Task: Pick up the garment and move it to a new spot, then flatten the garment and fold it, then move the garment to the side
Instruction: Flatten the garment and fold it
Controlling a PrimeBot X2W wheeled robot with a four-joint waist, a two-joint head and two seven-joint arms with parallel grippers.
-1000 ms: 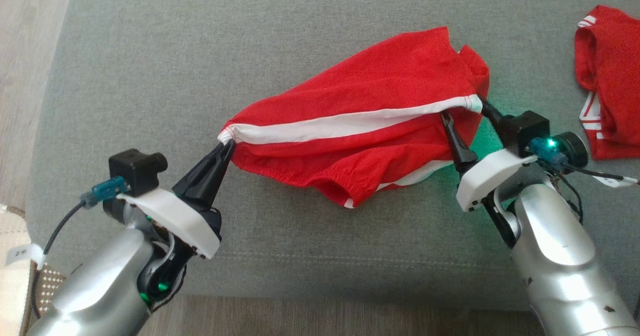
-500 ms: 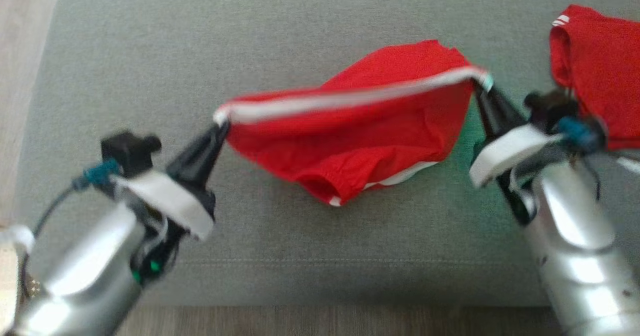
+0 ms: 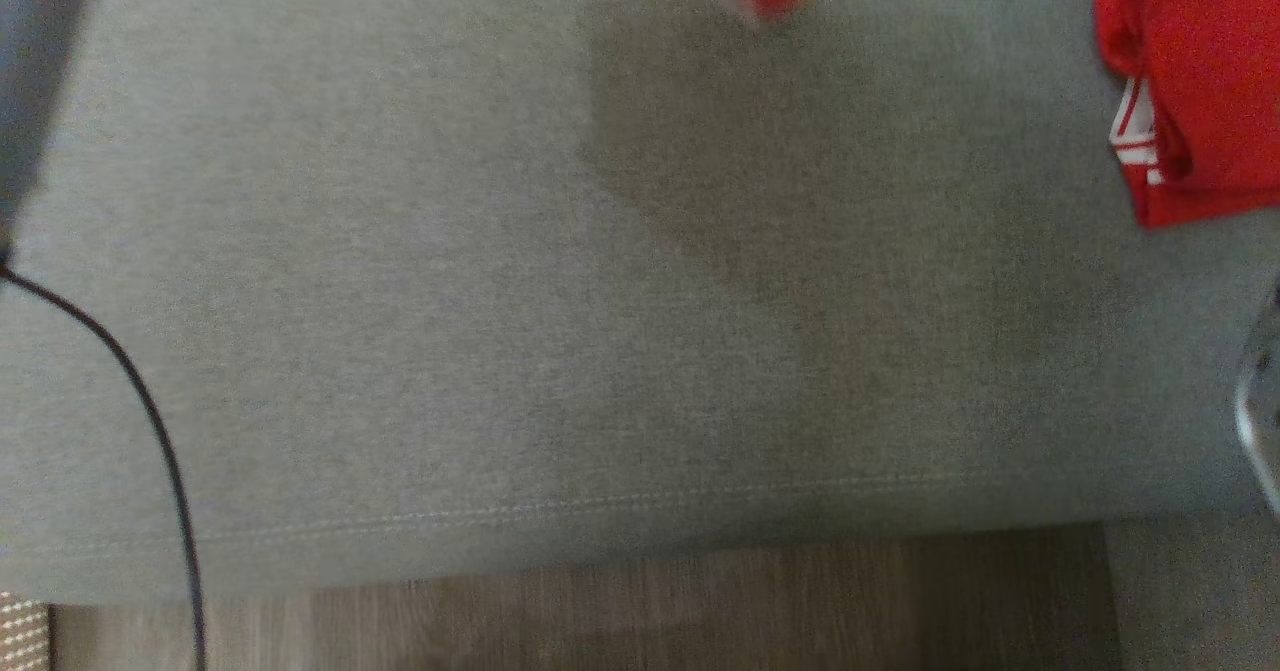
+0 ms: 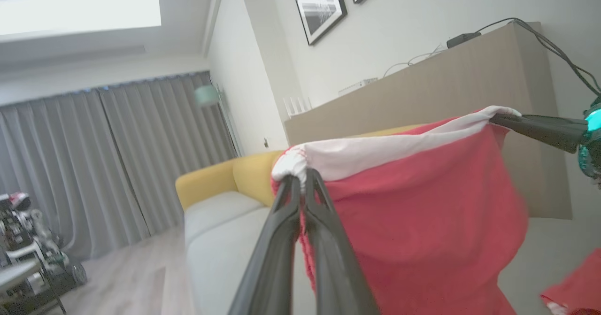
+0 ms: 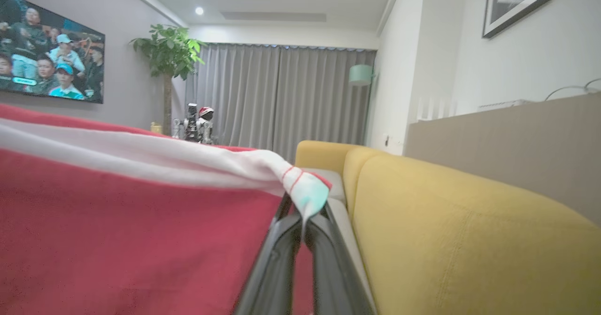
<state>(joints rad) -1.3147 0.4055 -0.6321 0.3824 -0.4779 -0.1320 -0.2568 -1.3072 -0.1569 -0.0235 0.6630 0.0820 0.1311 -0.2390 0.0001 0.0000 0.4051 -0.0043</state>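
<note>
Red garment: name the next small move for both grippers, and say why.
Probably lower the garment, kept taut, onto the grey cushion. The left gripper and right gripper are each shut on an end of its white band, so it hangs spread in the air. Its shadow falls on bare cushion, apart from the second red garment at the right.

The garment [image 4: 422,221] hangs between the left gripper [image 4: 304,181] and the right gripper [image 5: 303,226], above the cushion [image 3: 450,301]. 1 other garment [image 3: 1200,81] lies on the cushion's right; floor [image 3: 650,611] lies before it.
</note>
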